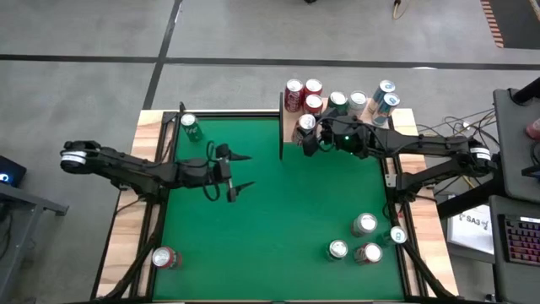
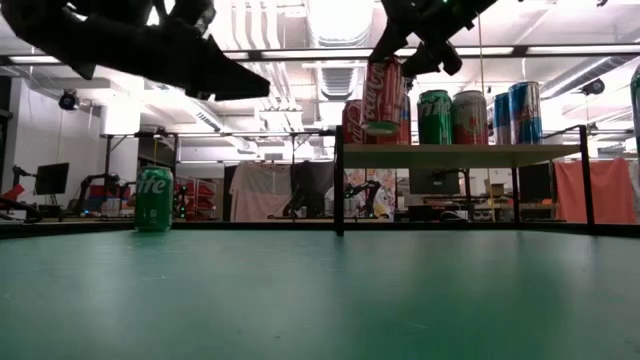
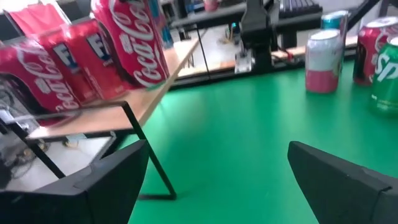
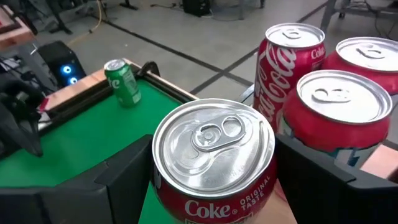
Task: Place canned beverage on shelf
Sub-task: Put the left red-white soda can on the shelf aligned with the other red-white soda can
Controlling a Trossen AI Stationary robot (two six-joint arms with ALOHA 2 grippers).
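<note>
Right wrist view shows the right tool grasping a Coke can over the shelf edge, ready to lower beside the shelved red cans; left tool released.

Bright, even light is falling from overhead. In the low view the ceiling lights are glaring white and washing out the ceiling, leaving the arms above as dark silhouettes, while the near green surface is lying soft and out of focus. From above, the arms are casting only faint shadows. In the left wrist view the red cans are looking smeared and tilted. In the right wrist view the nearest can's lid is catching a pale sheen.
</note>
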